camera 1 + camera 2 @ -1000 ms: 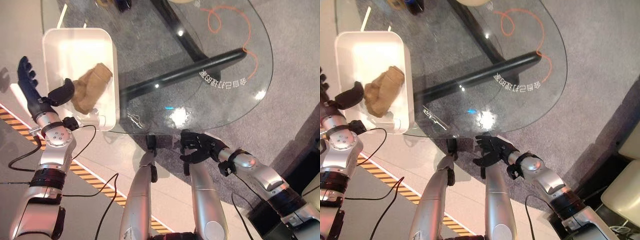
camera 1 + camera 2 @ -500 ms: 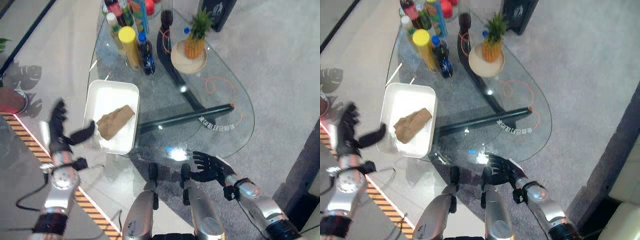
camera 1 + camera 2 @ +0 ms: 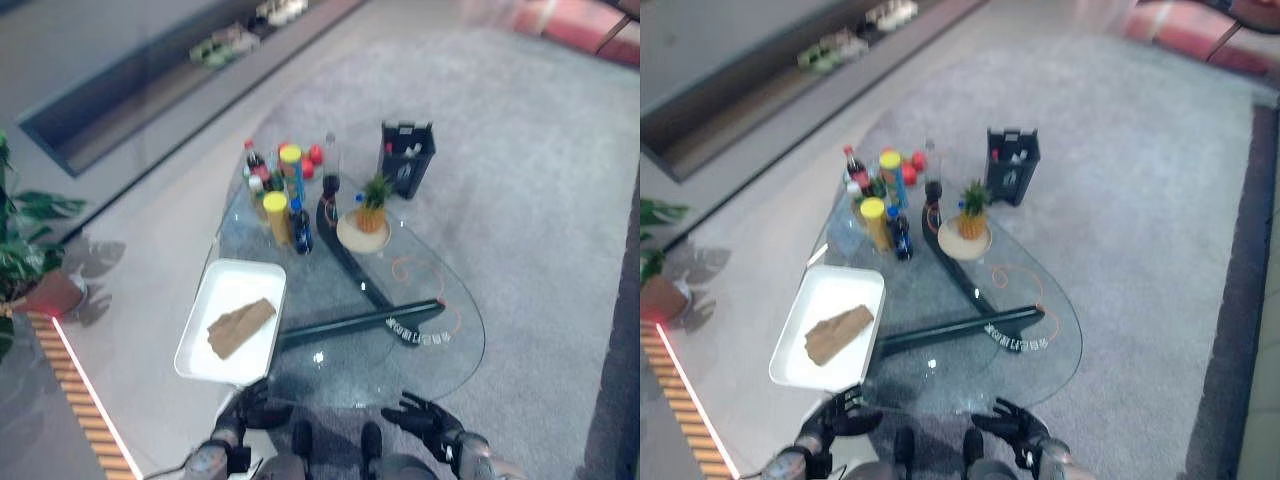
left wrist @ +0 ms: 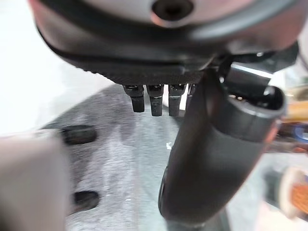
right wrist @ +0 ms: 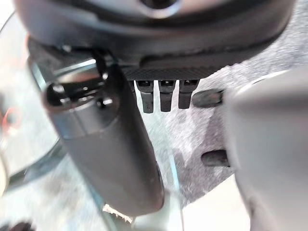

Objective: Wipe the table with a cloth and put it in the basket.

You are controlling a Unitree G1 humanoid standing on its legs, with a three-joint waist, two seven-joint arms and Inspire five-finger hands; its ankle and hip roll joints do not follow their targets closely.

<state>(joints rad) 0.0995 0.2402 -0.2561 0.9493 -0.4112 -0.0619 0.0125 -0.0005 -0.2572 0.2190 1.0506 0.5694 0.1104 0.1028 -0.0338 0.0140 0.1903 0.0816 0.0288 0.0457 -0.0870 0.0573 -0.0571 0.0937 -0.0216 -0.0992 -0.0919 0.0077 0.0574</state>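
The brown cloth [image 3: 240, 327] lies folded in the white basket [image 3: 232, 288], which stands on the near left part of the glass table [image 3: 340, 375]. My left hand [image 3: 252, 403] hangs low at the table's near edge, just below the basket's near corner, with nothing in it. In the left wrist view its fingers [image 4: 155, 98] are straight and its thumb [image 4: 211, 159] stands out. My right hand [image 3: 425, 418] is open with fingers spread, below the table's near rim, also holding nothing.
Several bottles and a yellow can [image 3: 276, 215] crowd the table's far end, beside a pineapple [image 3: 375, 192] on a plate. An orange cord [image 3: 405, 268] loops on the glass. A black crate [image 3: 407, 158] stands on the carpet beyond; a potted plant [image 3: 30, 230] is far left.
The camera has pulled back, so the whole table shows smaller. My left hand has dropped from beside the basket to the table's near edge. The cloth stays in the basket.
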